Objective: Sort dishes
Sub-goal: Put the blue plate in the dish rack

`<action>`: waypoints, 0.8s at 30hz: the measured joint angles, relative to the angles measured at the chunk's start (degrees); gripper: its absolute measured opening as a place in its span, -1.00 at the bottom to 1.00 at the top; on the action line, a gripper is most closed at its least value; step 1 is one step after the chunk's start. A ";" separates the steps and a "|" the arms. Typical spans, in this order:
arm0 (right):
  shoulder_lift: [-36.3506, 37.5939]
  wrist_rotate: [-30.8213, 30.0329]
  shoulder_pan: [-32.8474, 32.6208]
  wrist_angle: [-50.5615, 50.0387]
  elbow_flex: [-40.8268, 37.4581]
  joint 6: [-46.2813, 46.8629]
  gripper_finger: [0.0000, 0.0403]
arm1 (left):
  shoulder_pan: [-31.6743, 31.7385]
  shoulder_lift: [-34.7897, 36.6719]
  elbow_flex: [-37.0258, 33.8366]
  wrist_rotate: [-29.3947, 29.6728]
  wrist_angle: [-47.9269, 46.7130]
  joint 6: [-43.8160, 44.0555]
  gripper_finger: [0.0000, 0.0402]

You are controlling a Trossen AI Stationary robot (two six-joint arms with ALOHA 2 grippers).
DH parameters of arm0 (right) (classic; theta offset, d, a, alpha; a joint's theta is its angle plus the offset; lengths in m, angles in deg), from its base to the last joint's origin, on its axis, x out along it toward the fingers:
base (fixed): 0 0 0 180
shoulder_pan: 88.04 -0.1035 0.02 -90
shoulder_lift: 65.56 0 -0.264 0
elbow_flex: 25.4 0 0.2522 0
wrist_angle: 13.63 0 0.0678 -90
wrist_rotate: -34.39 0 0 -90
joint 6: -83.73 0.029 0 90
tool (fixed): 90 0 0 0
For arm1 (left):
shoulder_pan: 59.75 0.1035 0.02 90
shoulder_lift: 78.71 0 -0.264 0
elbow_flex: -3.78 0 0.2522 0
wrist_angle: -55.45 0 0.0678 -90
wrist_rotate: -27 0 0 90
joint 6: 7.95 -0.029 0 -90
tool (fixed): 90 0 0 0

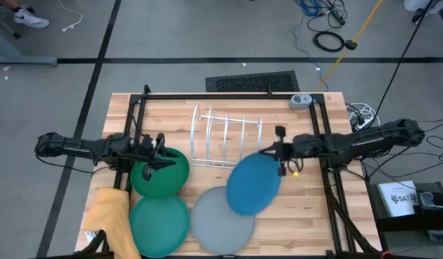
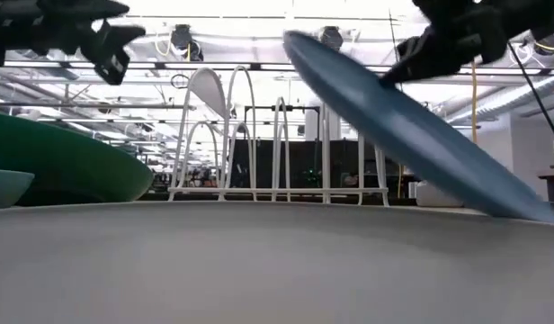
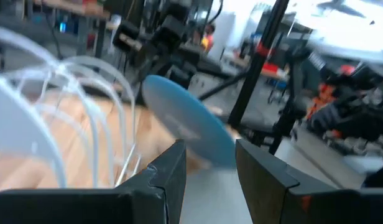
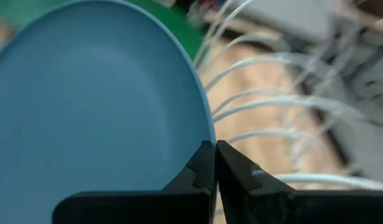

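Observation:
The blue plate (image 1: 252, 184) is tilted, its raised far rim in my right gripper (image 1: 280, 162), which is shut on it. The dark green plate (image 1: 160, 173) lies flat with its near edge over the teal plate (image 1: 158, 224). The grey plate (image 1: 221, 220) lies at the near edge, partly under the blue plate. My left gripper (image 1: 162, 156) hovers open above the green plate's far edge without touching it. In the low view it (image 2: 106, 45) is well clear of the green plate (image 2: 70, 166). My right gripper (image 4: 214, 146) pinches the blue plate's rim (image 4: 203, 127) between its two fingers, on the plate's far side. The fingers come from the table's right. The plate (image 2: 412, 126) slants down from the held edge. I cannot tell whether its low edge (image 2: 542, 214) touches the grey plate.
A white wire rack (image 1: 225, 140) stands at the table's middle, just beyond the blue plate and between the two arms. A yellow cloth (image 1: 110, 213) lies at the near left corner beside the teal plate. A black frame runs along the far and side edges.

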 joint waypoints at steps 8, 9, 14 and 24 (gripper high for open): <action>7.78 -7.90 -1.63 3.61 0.00 -3.01 -1.00 | -0.02 -0.05 0.00 2.29 15.11 -0.53 -0.31; 8.18 -8.68 -1.94 3.71 0.02 -3.25 -1.00 | -0.02 -0.09 0.00 3.61 16.72 -0.61 -0.31; 8.46 -11.46 -3.64 6.32 0.00 -4.08 -1.00 | 0.00 -2.06 2.00 7.51 19.03 -3.42 -0.29; 8.46 -16.17 -5.43 12.02 0.03 -8.11 -1.00 | -0.03 -17.50 17.45 7.61 13.31 -12.39 -0.22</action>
